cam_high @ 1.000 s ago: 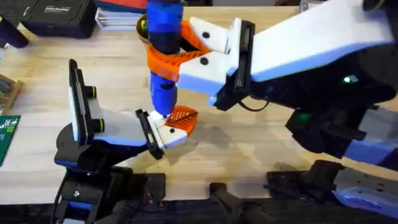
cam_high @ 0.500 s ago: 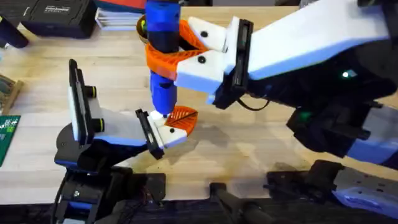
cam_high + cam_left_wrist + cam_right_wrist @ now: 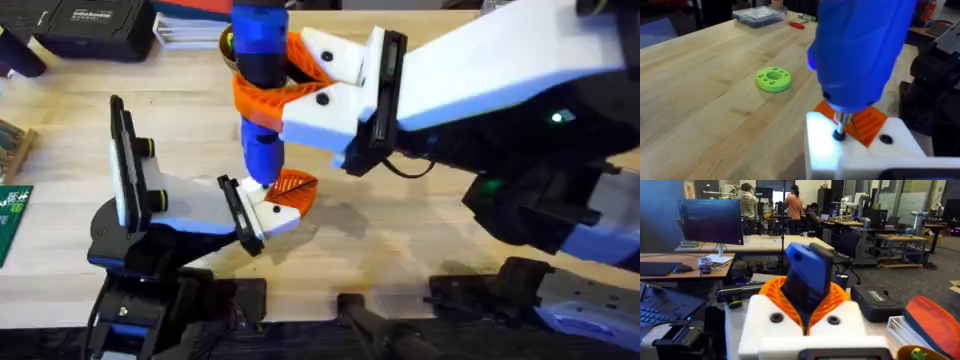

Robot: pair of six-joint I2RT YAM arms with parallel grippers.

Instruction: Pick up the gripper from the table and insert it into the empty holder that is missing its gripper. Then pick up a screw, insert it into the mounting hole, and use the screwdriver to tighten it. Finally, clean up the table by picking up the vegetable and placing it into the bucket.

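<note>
Clamping the blue screwdriver (image 3: 262,90) upright, your right tool (image 3: 275,85) presses its tip onto the white holder (image 3: 262,212); left tool's jaws are closed. Bucket (image 3: 228,42) sits behind, contents hidden.

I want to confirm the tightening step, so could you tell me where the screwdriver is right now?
The screwdriver stands upright left of centre overhead, clamped in the right gripper, with its tip down on the white holder.

screwdriver (image 3: 262,70): stout blue cylinder, upright, dark tip (image 3: 839,134) down on the white holder (image 3: 262,213) | gripper (image 3: 294,186): ribbed orange wedge seated on that holder, just beside the tip | bucket (image 3: 228,42): tan rim peeking out behind the screwdriver at the table's far side
</note>
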